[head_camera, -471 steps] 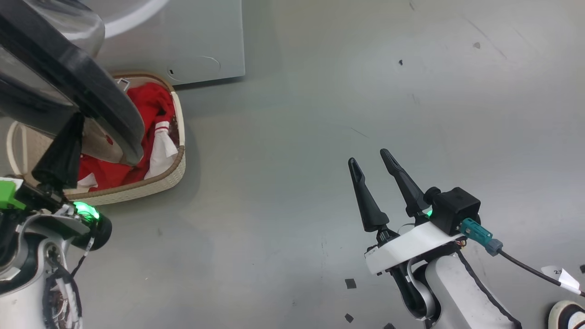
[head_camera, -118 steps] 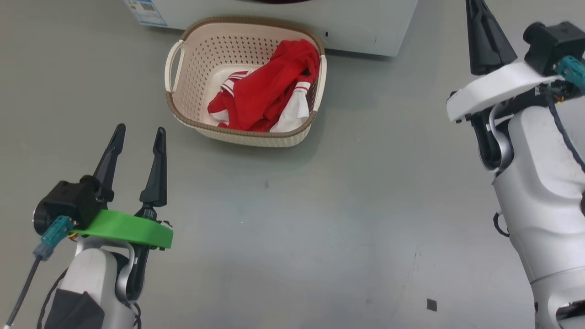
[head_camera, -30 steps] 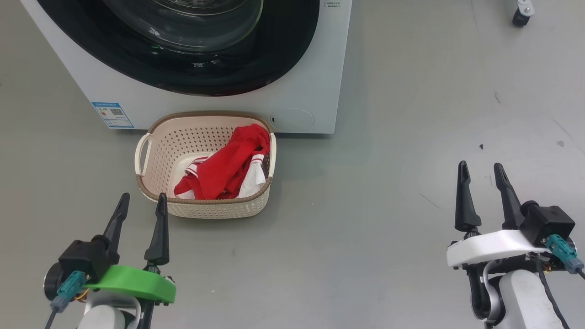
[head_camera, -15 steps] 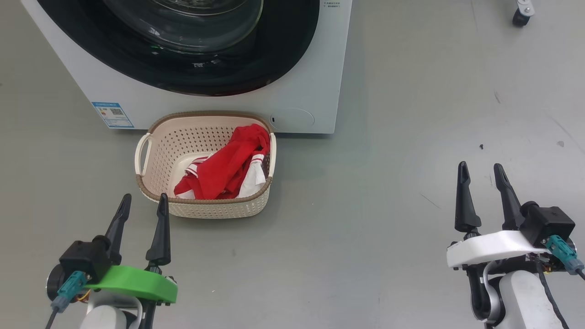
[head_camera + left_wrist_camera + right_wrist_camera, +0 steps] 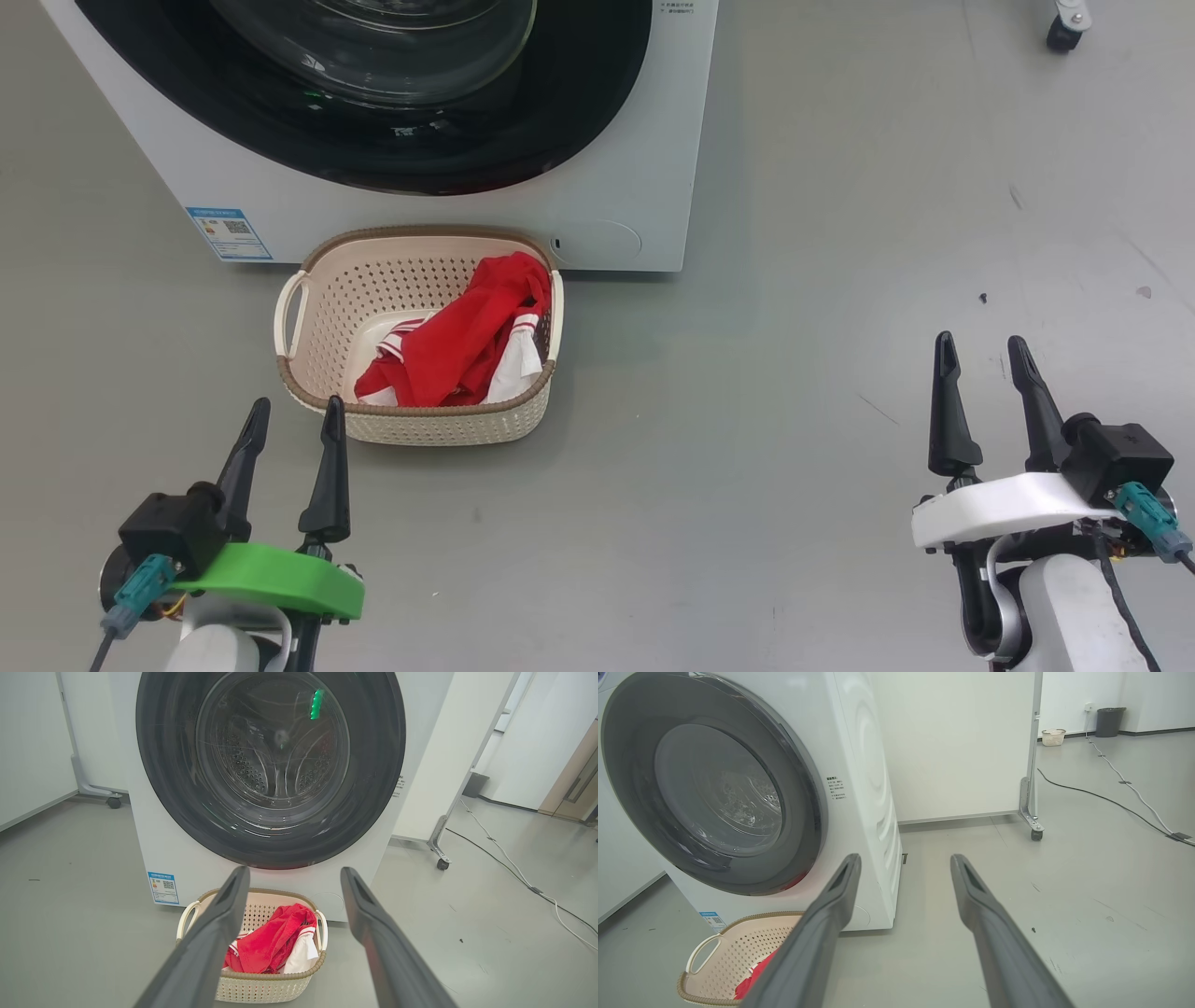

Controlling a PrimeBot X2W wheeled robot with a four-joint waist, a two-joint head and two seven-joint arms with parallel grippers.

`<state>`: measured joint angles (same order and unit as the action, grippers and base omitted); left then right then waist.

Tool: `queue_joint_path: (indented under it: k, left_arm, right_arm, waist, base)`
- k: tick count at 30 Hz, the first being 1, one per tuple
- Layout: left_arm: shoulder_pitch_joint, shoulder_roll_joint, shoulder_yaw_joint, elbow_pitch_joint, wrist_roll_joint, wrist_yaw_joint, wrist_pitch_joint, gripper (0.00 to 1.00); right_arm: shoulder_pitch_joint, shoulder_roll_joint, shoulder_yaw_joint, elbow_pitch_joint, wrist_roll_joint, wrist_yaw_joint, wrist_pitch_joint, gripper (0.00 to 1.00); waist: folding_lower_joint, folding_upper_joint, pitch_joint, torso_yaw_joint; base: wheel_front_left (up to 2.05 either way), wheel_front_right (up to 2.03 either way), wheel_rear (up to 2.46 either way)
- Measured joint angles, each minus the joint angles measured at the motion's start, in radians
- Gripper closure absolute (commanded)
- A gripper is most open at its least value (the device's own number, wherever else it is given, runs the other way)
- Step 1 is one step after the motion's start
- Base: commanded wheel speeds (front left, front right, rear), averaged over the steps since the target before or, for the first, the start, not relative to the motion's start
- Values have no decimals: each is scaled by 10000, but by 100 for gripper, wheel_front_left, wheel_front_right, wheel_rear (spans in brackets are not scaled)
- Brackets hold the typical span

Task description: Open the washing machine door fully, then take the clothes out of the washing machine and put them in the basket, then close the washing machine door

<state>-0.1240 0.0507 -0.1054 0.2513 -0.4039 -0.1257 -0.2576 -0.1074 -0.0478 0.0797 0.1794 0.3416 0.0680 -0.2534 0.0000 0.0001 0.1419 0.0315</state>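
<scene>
The white washing machine [image 5: 644,168] stands ahead with its round black-rimmed door [image 5: 271,765] shut flat against the front. On the floor just in front of it sits the cream basket [image 5: 317,317], and the red clothes [image 5: 462,341] with white trim lie heaped in its right half. My left gripper [image 5: 294,415] hovers open and empty just short of the basket's near left corner. Far to the right, my right gripper [image 5: 982,350] is open and empty above bare floor. Through the door glass [image 5: 275,751] the steel drum shows.
A blue sticker [image 5: 229,233] marks the machine's lower left front. White partition panels on castors [image 5: 1034,833] stand right of the machine, and cables [image 5: 1111,800] run across the grey floor behind. A dark bin [image 5: 1108,721] and a small basket [image 5: 1052,737] sit far off.
Nothing has visibly changed over the last second. Several seconds ago the door stood open beside my left arm; since then it has been shut and both arms have drawn back.
</scene>
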Motion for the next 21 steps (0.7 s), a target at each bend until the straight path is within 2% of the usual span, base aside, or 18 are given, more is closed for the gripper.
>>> queue_joint_path:
  k: [21]
  left_arm:
    - [0,13,-8,102,-165,0,0,0]
  right_arm:
    - [49,19,31,-10,0,0,0,0]
  waist:
    - [0,0,29,-8]
  base:
    - [0,0,0]
